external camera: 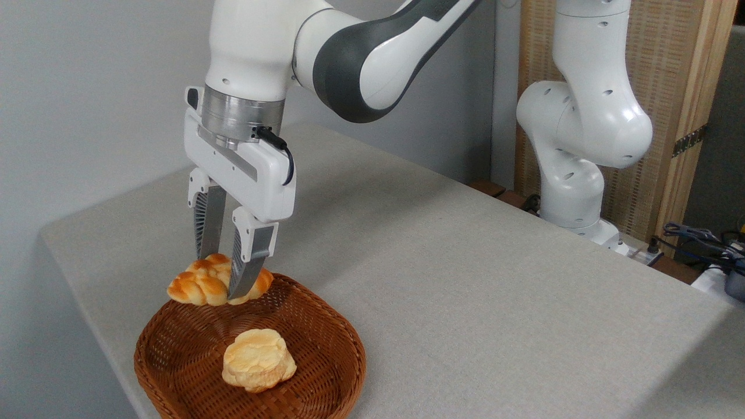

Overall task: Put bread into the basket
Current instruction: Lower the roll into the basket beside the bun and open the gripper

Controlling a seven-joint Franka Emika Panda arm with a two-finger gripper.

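Note:
The bread (201, 285) is a golden-orange braided loaf with paler seams. It hangs level over the far rim of the basket (326, 326), a shallow brown wicker one at the table's near left. My gripper (221, 278) points down at a tilt and is shut on the loaf's middle, one finger on each long side. The near finger (247, 262) hides part of the loaf's right half. Whether the loaf touches the rim I cannot tell.
A round, pale yellow puffy bun (258, 359) lies inside the basket, toward its front. The grey cloth-covered table (465, 279) stretches right and back. The arm's white base (576, 174) stands past the right edge, with cables (698, 238) beside it.

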